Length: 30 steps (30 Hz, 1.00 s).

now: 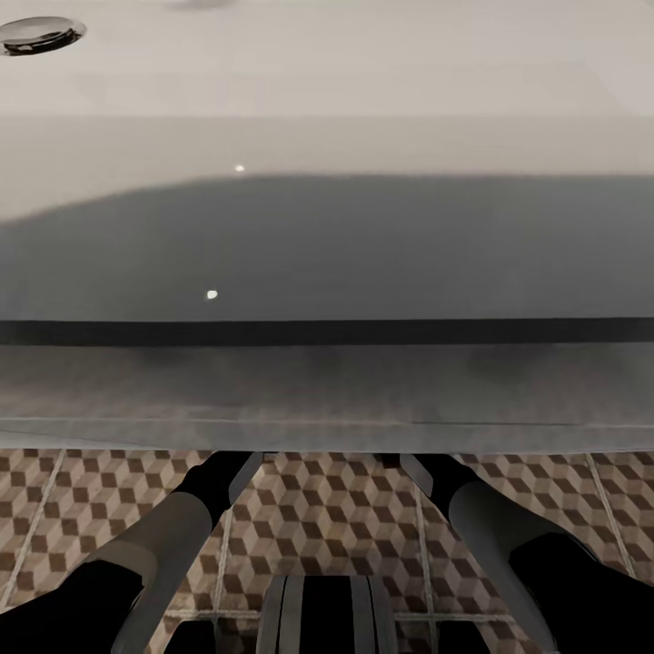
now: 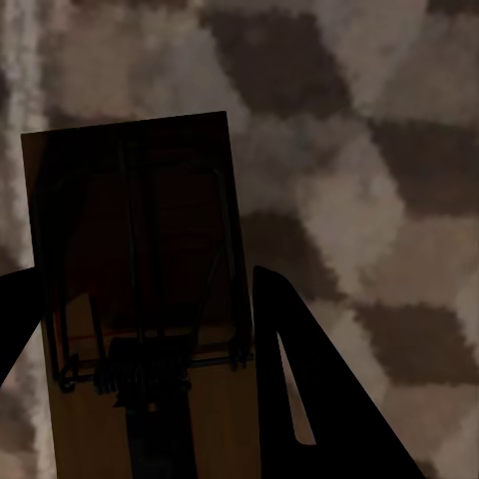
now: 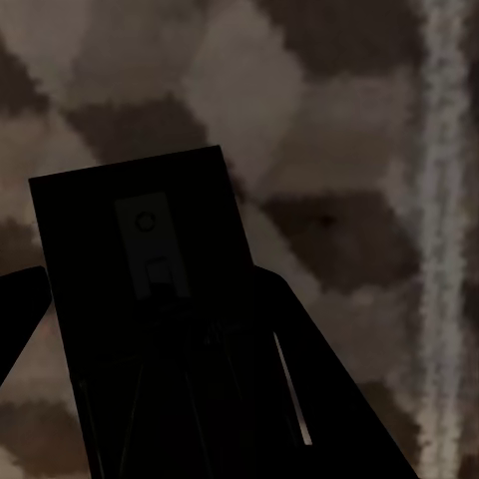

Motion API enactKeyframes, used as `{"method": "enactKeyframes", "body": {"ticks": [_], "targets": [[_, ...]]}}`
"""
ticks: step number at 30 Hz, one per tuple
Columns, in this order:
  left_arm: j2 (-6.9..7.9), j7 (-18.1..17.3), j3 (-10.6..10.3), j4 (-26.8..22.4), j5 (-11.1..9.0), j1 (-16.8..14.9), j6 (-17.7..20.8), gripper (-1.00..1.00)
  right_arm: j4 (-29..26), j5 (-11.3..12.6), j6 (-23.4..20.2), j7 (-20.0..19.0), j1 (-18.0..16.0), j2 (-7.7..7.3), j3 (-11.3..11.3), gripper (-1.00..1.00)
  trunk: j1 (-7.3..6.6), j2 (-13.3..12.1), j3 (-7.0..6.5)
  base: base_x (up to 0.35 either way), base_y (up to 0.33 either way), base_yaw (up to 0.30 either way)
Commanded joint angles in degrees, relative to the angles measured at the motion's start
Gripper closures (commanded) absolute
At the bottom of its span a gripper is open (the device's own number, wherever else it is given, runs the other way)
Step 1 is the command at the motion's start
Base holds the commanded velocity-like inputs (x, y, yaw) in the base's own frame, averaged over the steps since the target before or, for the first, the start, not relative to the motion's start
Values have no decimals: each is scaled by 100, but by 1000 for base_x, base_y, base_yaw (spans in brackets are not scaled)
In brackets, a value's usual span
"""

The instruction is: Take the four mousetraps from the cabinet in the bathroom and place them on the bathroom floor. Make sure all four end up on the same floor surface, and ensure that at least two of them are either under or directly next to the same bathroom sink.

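Under the sink point(image 1: 327, 245), each gripper, left point(image 2: 150, 329) and right point(image 3: 150, 329), is closed on a mousetrap point(image 2: 130, 230) point(image 3: 140, 259), long axis along the fingers, above the patterned floor point(image 1: 327, 518).

Bathroom floor point(image 1: 318, 518): big square tiles, brown/beige/white cube print, pale grout lines. Visible as strip at near edge of head view. Far side of strip cut off by underside edge of white sink point(image 1: 327, 145), which overhangs it. Both wrist views show same cube pattern, blurry, with one pale grout line each. Can't tell if anything rests directly on tiles; no loose stuff on visible strip.
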State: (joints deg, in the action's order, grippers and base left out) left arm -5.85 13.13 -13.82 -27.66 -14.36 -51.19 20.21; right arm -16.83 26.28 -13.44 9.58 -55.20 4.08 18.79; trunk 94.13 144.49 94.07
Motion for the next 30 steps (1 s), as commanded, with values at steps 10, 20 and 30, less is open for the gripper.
{"method": "enactKeyframes", "body": {"ticks": [10,20,30], "targets": [[5,50,-42,-11,-49,-93,27,100,-13,52,-27,44,-377,-3,46,100,-1,1,7,0,0,0],[5,49,-42,-11,-49,-93,27,100,-13,52,-27,50,-377,-3,46,100,-1,1,7,0,0,0],[5,49,-43,-11,-51,-93,27,100,-13,52,-27,68,-377,5,46,100,-1,1,7,0,0,0]]}}
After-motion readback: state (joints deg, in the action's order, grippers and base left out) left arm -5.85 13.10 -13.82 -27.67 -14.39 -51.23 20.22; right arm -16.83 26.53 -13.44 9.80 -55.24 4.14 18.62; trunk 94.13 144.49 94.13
